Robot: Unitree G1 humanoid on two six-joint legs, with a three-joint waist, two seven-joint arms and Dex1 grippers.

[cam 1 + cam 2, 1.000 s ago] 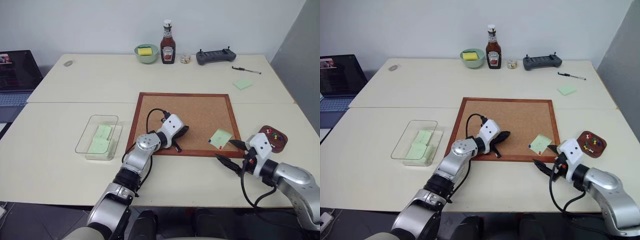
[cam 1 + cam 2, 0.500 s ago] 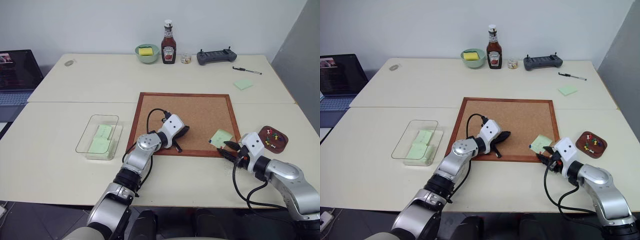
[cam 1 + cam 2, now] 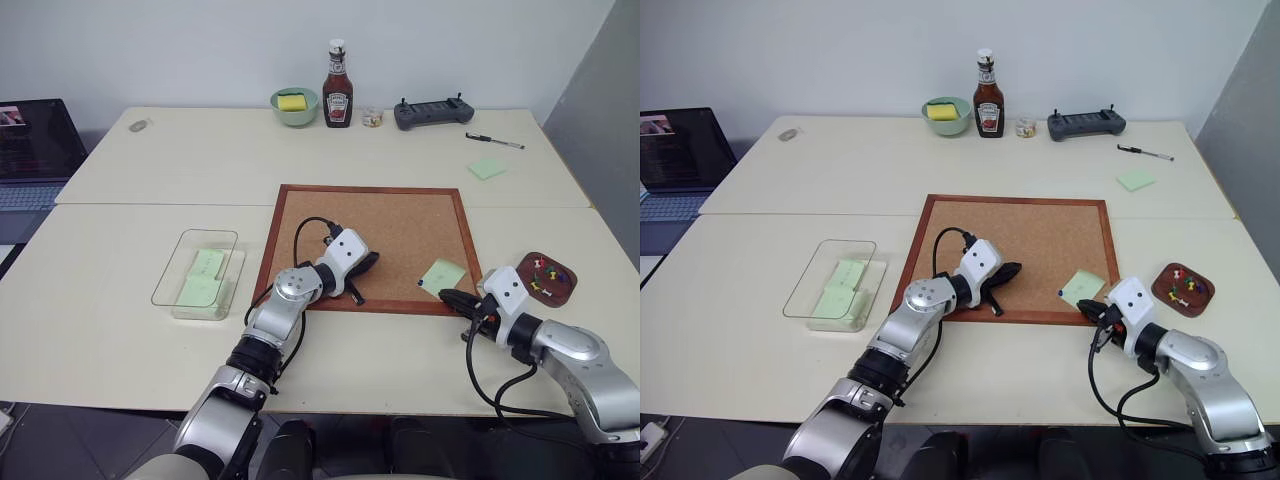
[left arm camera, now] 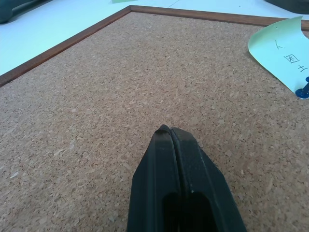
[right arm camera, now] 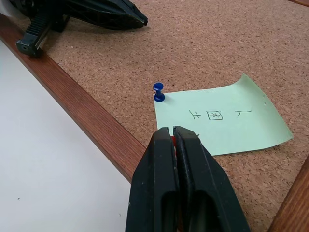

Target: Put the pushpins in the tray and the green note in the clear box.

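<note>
A: Inventory, left to right. How many containers?

B: Two for this task. One clear box [image 3: 197,273] stands on the counter [image 3: 120,320] at the left, with pale green notes lying inside it; the number cannot be told. One tray [image 3: 546,277] stands on the counter at the far right, just past the corkboard [image 3: 368,245]; it holds several coloured pushpins, too small to count.

A: Claws?

B: Two. The left claw [image 4: 170,131] rests on the corkboard's near left part, fingers pressed fully together, holding nothing. The right claw [image 5: 171,131] is at the board's near right corner, its tips over the near edge of the green note [image 5: 223,121]. Its fingers are closed; a trace of red shows between the tips, but whether a pin is gripped cannot be told.

A: Items on the board?

B: One green note, near the near right corner, bearing handwritten marks. One blue pushpin [image 5: 159,92] stands at the note's corner.

A: Other green notes?

B: One, loose on the far right of the counter [image 3: 486,168].
</note>
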